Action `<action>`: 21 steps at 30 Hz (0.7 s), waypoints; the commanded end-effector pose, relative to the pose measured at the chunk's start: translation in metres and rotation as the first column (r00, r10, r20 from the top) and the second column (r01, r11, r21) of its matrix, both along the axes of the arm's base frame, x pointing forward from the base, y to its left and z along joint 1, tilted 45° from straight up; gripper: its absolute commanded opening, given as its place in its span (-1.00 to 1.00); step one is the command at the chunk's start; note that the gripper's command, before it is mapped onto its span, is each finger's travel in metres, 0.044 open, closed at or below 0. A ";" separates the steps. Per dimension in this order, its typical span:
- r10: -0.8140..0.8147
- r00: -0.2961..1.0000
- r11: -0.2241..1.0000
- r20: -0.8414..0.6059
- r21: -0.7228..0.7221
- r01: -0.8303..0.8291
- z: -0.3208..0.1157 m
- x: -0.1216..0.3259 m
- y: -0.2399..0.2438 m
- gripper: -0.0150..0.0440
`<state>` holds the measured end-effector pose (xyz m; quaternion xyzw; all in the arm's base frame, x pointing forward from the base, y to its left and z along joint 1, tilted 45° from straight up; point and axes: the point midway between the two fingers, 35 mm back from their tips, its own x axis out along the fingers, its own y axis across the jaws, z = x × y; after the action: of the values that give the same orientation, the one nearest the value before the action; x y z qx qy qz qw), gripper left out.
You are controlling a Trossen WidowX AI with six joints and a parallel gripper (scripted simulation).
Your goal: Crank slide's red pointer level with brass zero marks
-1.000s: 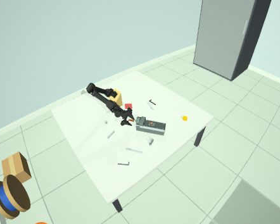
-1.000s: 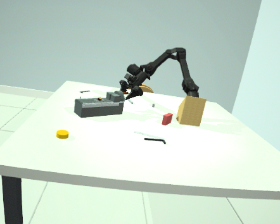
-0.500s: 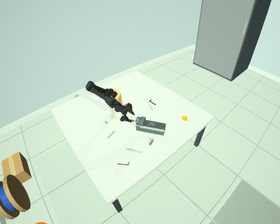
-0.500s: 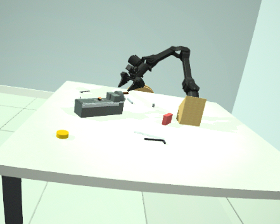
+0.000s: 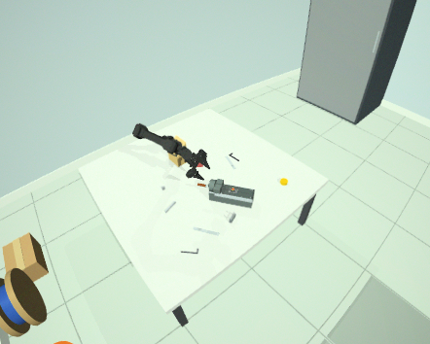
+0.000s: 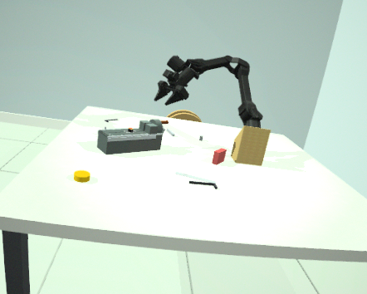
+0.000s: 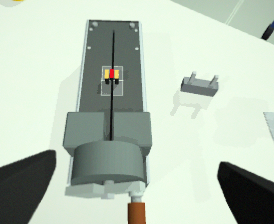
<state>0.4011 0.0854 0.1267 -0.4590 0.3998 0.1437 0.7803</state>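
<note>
The grey machine (image 5: 231, 198) (image 6: 130, 145) (image 7: 92, 95) lies on the table. In the wrist view its red pointer (image 7: 112, 73) sits on the slot between two brass marks, the left one (image 7: 107, 75) and the right one (image 7: 117, 75), and looks about level with them; a very small offset cannot be told. The crank's orange-brown handle (image 5: 201, 185) (image 6: 164, 122) (image 7: 136, 213) sticks out from the round housing, at the lower right of the pale crank arm (image 7: 85, 190). My gripper (image 5: 206, 174) (image 6: 160, 102) (image 7: 138, 163) is wide open and empty, raised above and back from the handle, touching nothing.
A grey two-pronged part (image 5: 232, 217) (image 7: 199, 87) lies beside the machine. A red block (image 6: 219, 156) and a wooden block (image 5: 176, 159) (image 6: 252, 145) stand near the arm's base. A yellow disc (image 5: 284, 182) (image 6: 81, 176) and a black hex key (image 5: 233, 157) (image 6: 203, 183) also lie on the table.
</note>
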 end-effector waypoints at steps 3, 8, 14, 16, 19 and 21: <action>-0.135 0.990 0.991 0.029 0.015 0.135 -0.017 0.015 0.022 1.00; -0.247 0.966 0.969 0.076 0.037 0.245 -0.033 0.027 0.042 1.00; -0.367 0.919 0.930 0.147 0.079 0.359 -0.053 0.036 0.068 1.00; -0.403 0.898 0.915 0.174 0.097 0.392 -0.060 0.038 0.077 1.00; -0.442 0.872 0.897 0.208 0.119 0.426 -0.069 0.040 0.087 1.00; -0.445 0.871 0.895 0.210 0.121 0.428 -0.070 0.041 0.087 1.00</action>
<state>0.4383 0.1691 0.0599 -0.3548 0.4025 -0.0551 0.8421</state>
